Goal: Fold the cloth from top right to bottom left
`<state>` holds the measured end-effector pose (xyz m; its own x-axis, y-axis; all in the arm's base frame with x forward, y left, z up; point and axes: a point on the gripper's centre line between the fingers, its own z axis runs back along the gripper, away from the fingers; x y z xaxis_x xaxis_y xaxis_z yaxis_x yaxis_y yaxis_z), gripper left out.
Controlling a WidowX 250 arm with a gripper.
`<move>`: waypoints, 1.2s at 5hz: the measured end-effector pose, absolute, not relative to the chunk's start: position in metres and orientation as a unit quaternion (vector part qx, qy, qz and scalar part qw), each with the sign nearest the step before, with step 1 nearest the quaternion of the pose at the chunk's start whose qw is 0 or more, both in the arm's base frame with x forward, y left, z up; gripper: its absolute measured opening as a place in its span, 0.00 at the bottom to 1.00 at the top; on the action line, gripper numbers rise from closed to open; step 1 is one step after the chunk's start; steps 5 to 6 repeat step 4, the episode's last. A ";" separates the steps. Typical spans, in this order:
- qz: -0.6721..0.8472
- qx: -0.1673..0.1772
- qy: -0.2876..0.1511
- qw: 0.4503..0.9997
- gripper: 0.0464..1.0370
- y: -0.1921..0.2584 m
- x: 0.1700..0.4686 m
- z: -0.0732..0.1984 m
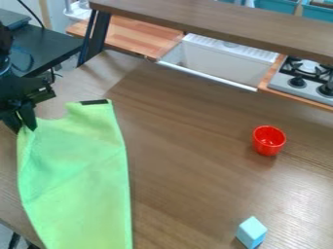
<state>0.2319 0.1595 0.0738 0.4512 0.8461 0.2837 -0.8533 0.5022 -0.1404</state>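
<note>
A brown wood-grain tabletop (189,165) spans the scene, with a white sink basin (224,61) and a grey stove with black burner grates (302,75) set beyond it, behind a brown raised shelf (214,22). The task's object, a light green fabric cloth (81,180), lies lengthwise at the left of the table and runs to the lower edge of the view; a short black strip (94,102) marks its upper right corner. The black two-finger gripper (23,129) is at the cloth's upper left corner. Its fingers (27,115) appear closed on the fabric, whose top edge sags between this point and the strip. A glossy red round cup (268,140) and a pale blue rectangular block (251,232) stand well apart from the cloth.

The principal hazard is one of placement: the hold is at the upper left, whereas the stated fold begins at the top right, so a fold from here could follow the wrong diagonal. A pinch this near the margin may take too little fabric and slip under tension. Since nothing visible weighs the cloth down, a low, flat pull could drag the whole sheet or bunch it instead of turning it over. The lower left portion, lying near the table's edge, could then slide off.
</note>
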 end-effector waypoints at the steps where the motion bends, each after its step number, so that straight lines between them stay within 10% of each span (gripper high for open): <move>1: 0.489 0.051 -0.146 0.858 0.42 0.160 0.236 0.081; 3: 0.423 0.056 -0.125 0.896 0.96 0.142 0.254 0.095; 6: 0.379 0.048 -0.115 0.917 0.96 0.120 0.267 0.103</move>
